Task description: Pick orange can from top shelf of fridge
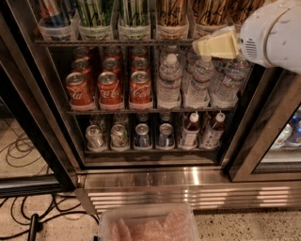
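Dark-framed fridge (188, 179) is filling the view. On its top shelf (113, 42), the orange can (171, 12) is standing at twelve o'clock, not yet grasped. The gripper (217, 45) is hovering at one o'clock, near it; whether it is spread or pressed together I cannot tell. Closing in, grasping and lifting are still waiting.

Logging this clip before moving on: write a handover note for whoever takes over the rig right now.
Pincer: holds no can; sits at the front edge of the top shelf, right of centre, above the water bottles.
Orange can: upright in the clear trays on the top shelf of the fridge, just above the pincer, with more like it on either side.
Done: pincer is at shelf height.
Left: reach in, grip one orange can, lift it out.
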Tool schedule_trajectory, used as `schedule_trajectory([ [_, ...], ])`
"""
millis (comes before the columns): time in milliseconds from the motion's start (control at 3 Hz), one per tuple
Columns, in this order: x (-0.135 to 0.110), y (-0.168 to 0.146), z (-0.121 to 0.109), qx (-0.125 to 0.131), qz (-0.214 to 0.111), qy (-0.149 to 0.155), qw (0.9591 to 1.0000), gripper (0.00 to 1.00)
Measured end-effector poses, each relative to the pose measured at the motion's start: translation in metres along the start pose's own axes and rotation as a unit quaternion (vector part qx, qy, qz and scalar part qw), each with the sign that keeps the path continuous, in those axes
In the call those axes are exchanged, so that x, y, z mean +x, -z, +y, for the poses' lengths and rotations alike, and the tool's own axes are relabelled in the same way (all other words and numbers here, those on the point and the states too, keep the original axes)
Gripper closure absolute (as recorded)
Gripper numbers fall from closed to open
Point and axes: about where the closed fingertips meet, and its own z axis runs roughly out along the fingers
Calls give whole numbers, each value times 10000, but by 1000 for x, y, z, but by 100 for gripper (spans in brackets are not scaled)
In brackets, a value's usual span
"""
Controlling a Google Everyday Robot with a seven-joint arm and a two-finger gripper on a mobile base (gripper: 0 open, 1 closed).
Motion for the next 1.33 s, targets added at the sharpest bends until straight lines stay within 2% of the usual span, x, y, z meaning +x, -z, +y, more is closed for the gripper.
schedule_trajectory([
  [333,4,5,-9,188,-17,-328,9993,21],
  [667,4,5,-9,198,-17,-347,9992,4],
  [1333,4,2,-3,132,-25,-404,9991,10],
])
